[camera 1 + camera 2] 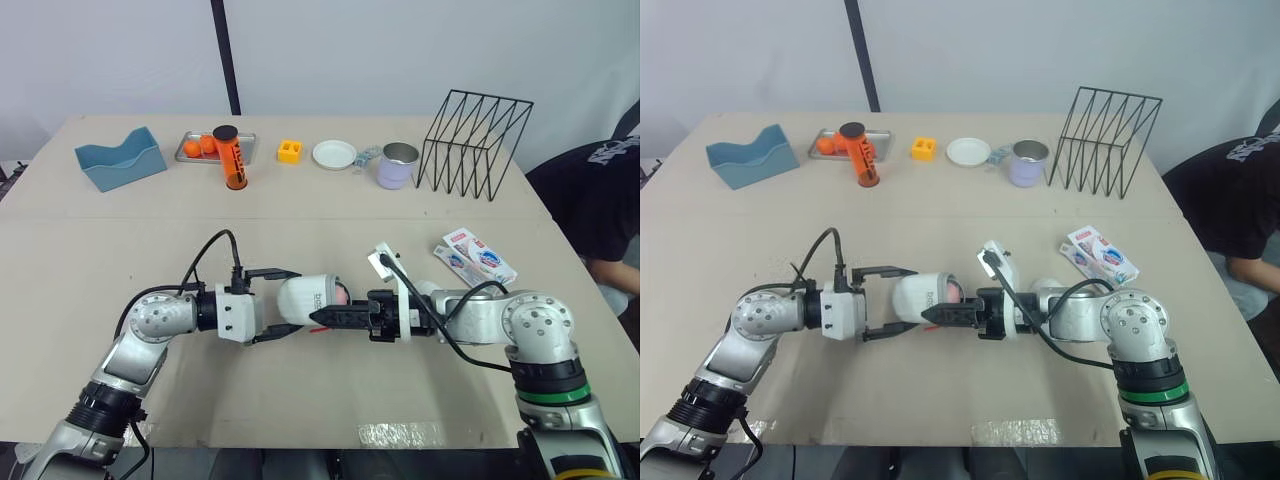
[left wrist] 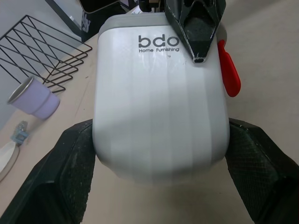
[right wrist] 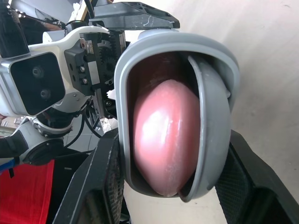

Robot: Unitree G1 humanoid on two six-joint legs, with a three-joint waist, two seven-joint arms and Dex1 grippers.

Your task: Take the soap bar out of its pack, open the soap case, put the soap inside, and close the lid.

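We read "bdo Home Furnishing" on the case (image 2: 159, 116). Left gripper (image 1: 292, 301) clamps it from 9 o'clock; right gripper (image 1: 318, 317) meets its mouth from 3 o'clock, grip unclear.

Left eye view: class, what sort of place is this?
Probably a robot test bench: a plain table by a blank wall, unrelated props like a wire rack and blue tray, and a soap case in the left gripper.

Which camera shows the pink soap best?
The right wrist view: the pink oval soap bar sits inside the open white plastic soap case. The head views catch just a pink sliver at its mouth; the left wrist view faces the case's closed back.
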